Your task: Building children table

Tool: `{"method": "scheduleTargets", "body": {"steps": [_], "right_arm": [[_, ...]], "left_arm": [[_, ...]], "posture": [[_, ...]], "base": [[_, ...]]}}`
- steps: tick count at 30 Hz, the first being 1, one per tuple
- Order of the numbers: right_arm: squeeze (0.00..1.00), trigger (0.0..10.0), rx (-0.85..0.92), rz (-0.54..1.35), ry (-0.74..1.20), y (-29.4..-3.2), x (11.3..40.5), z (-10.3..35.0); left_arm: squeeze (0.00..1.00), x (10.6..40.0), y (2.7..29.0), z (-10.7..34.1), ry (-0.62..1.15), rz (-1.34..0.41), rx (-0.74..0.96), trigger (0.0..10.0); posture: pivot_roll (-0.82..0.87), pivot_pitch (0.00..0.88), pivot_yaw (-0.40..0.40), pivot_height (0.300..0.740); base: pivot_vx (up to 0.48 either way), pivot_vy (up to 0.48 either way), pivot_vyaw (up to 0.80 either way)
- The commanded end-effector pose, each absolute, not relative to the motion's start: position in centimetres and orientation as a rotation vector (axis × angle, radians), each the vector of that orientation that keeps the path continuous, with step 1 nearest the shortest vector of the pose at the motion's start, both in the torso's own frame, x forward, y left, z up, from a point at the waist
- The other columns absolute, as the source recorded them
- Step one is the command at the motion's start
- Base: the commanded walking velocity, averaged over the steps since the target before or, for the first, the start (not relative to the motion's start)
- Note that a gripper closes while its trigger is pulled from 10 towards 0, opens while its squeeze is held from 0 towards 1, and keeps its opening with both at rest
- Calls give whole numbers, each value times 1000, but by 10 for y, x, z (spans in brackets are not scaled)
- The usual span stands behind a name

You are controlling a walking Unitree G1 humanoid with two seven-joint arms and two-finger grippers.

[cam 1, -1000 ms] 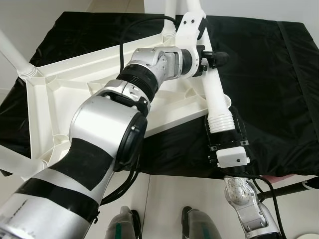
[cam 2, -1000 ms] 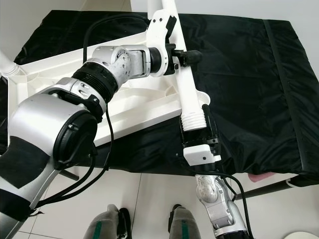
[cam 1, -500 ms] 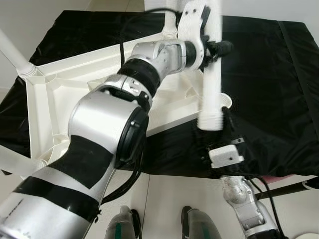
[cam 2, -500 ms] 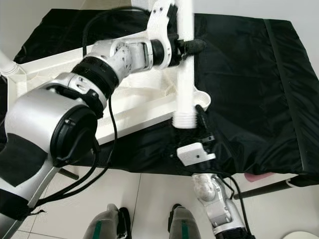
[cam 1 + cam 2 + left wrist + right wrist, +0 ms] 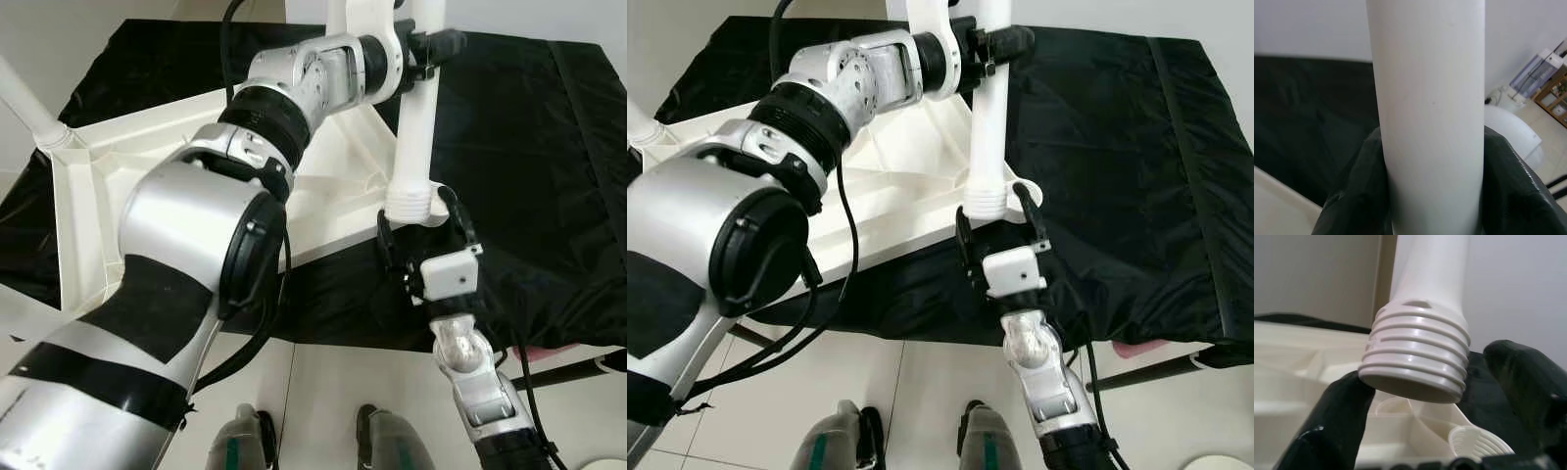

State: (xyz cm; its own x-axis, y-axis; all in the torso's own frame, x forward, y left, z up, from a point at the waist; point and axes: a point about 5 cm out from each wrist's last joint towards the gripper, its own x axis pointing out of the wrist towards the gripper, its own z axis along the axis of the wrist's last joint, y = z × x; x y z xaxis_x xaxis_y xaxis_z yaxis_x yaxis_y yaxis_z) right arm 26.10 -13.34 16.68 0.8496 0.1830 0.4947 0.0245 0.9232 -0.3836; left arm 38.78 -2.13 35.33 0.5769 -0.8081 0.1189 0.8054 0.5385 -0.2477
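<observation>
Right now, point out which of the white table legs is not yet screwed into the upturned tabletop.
The leg gripped by the left gripper: its threaded end hangs free between the right gripper's fingers, above the corner socket. The far-left leg already stands seated in its corner.

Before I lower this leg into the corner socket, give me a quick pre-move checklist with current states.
1. Left gripper clamped on the white leg: ok, fingers wrap the shaft in the left wrist view.
2. Leg upright: ok, roughly vertical.
3. Threaded end undamaged: ok, ridges look clean.
4. Threaded end over the corner socket: not ok, the socket sits off to one side.
5. Right gripper released: ok, fingers spread either side of the thread, not touching.
6. Tabletop steady on the black cloth: cannot tell.
</observation>
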Motion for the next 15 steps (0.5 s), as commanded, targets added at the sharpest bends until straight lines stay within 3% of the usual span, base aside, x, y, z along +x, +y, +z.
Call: {"method": "scheduleTargets", "body": {"steps": [1, 6, 15], "right_arm": [[0, 10000, -291, 77, -585, -137, 264, 184], [0, 10000, -123, 173, -521, -131, 271, 193], [0, 10000, -77, 308, -404, -130, 279, 189]], "left_arm": [[0, 382, -21, 355, -15, -1139, -223, 10000], [0, 383, -14, 364, -65, -1130, -201, 10000], [0, 388, 2, 376, -172, -1071, -153, 10000]], "posture": [[-111, 89, 74, 740], [-109, 77, 68, 740], [-108, 82, 53, 740]], "base": [[0, 0, 0], [0, 0, 0], [0, 0, 0]]}}
